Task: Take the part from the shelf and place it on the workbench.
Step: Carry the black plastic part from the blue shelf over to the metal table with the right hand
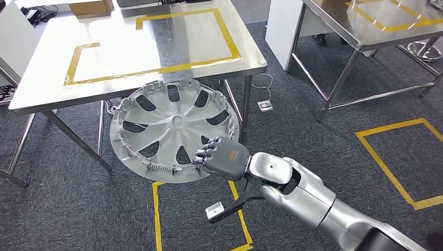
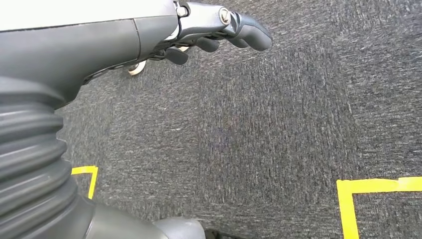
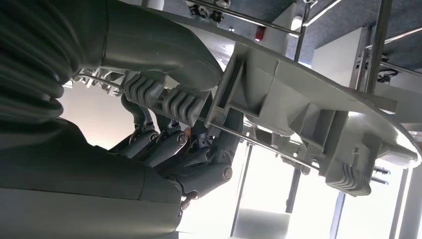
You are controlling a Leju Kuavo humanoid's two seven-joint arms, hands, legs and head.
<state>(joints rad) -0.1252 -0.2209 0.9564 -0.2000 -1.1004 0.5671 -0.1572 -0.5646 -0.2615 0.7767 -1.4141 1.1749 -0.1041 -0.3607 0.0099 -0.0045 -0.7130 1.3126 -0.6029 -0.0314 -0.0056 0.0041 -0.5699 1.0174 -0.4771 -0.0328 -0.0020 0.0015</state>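
Head view: right hand point(image 1: 222, 157) gripping the lower rim of the wheel cover point(image 1: 172, 125), which is hanging tilted before the workbench point(image 1: 47, 91), above the carpet.
Left wrist view: left hand point(image 2: 219, 32) hanging over carpet point(image 2: 278, 124), fingers loosely curled, holding nothing.
Right wrist view: thumb and fingers point(image 3: 169, 144) clamping the cover's ribbed rim point(image 3: 298, 109).

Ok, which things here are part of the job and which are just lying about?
Part of the job:
- hubcap, gripped at its rim by the right hand
- taped workbench ahead of it

Just lying about:
- cardboard box at the workbench's far edge
- second steel table
- yellow floor tape
- left hand, over carpet
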